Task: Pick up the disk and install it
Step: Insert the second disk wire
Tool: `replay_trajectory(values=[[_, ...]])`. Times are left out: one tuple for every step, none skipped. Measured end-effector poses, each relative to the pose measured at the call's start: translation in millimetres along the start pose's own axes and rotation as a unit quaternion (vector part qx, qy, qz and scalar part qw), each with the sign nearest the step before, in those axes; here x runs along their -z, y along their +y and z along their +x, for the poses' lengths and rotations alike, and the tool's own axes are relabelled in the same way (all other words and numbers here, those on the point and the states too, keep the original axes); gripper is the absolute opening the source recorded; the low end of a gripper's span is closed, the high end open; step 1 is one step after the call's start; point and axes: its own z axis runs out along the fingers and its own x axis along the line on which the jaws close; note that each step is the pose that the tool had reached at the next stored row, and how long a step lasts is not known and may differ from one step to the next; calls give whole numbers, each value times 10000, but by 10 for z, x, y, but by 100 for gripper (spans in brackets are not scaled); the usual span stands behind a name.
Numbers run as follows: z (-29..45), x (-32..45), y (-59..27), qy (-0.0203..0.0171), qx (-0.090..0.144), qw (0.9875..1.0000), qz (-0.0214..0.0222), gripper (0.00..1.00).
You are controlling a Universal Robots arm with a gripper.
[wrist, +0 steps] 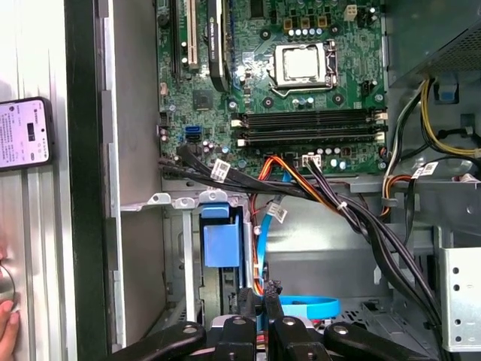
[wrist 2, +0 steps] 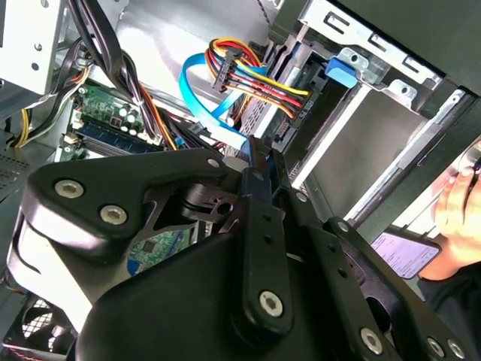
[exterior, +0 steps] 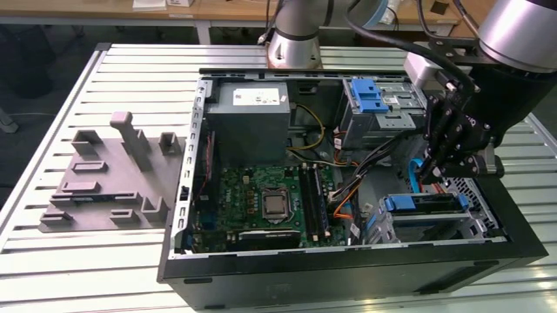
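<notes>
Closest to us in the second wrist view are the black fingers [wrist 2: 259,226] and their linkage. The fingers are drawn almost together and pinch a thin blue strip, part of a flat light-blue cable, between them.

Just beyond the tips, a bundle of red, yellow and orange wires [wrist 2: 255,83] and the same light-blue cable [wrist 2: 199,98] run across the inside of the open computer case [exterior: 348,274].

In the first wrist view, the fingers [wrist: 272,304] sit right beside the metal drive cage with its blue latch [wrist: 223,242], and the motherboard [wrist: 301,90] lies further off. A phone [wrist: 25,134] lies outside the case wall, with a person's hand [wrist: 6,331] near it.

In the exterior view, the fingers [exterior: 432,171] hang inside the case on the exterior view's right, just above that lower cage. The grey holder fixture [exterior: 96,182] stands on the slatted desk [exterior: 87,261], well apart on the exterior view's left.
</notes>
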Motion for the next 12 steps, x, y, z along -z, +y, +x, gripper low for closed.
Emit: replay_trajectory(values=[[1,-1,1,-1,-1,10000,15,16],[1,-2,2,-2,-2,10000,31,16],[1,-3,2,-3,-2,10000,45,16],[1,-2,2,-4,-2,10000,49,16],[1,-3,2,-4,-2,10000,49,16],[1,-3,2,-4,-2,10000,50,16],[5,-3,2,-4,-2,10000,52,16],[13,-7,1,-4,-2,10000,53,16],[26,-11,1,-4,-3,10000,54,16],[43,-16,0,-3,-3,10000,55,16],[58,-23,-1,-3,-3,10000,56,16],[70,-32,-2,-4,-3,10000,58,16]])
